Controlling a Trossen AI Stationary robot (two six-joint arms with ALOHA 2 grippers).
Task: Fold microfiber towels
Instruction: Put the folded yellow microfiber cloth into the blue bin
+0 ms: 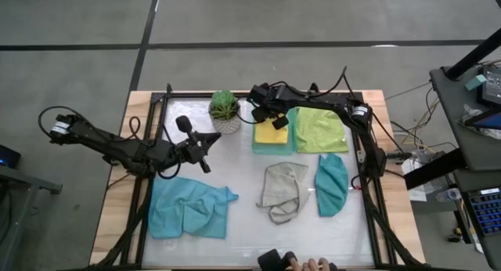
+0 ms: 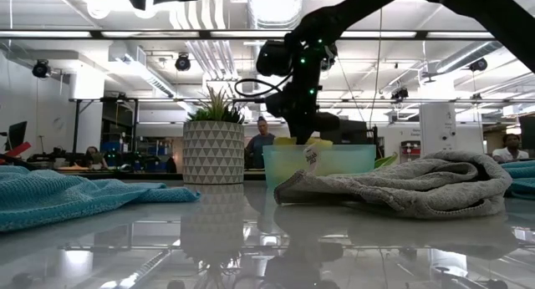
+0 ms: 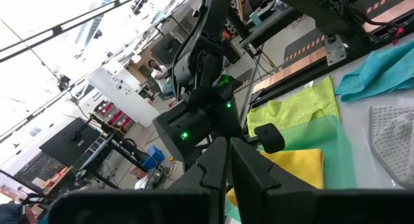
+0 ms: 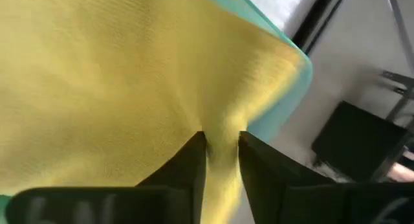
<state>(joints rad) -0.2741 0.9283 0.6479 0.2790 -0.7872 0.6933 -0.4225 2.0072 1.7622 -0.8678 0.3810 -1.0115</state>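
Microfiber towels lie all over my table, and the soft yellow square cloth (image 4: 110, 75) is the one I'm working on: folded small, it sits on the rigid mint-green rectangular tray (image 1: 257, 145) at the far side, beside the little potted green plant (image 1: 225, 108). My right gripper (image 4: 222, 149) pinches a fold of its edge between both fingers. My left gripper (image 1: 205, 151) hangs above the table near the plant, fingers pressed together on nothing. I judge this the stowing step; next I should let go cleanly and rise without dragging the fold open. The lime green cloth (image 1: 322, 130), crumpled pale grey cloth (image 1: 283, 189), teal cloth (image 1: 332, 183) and light blue cloth (image 1: 188, 206) wait.
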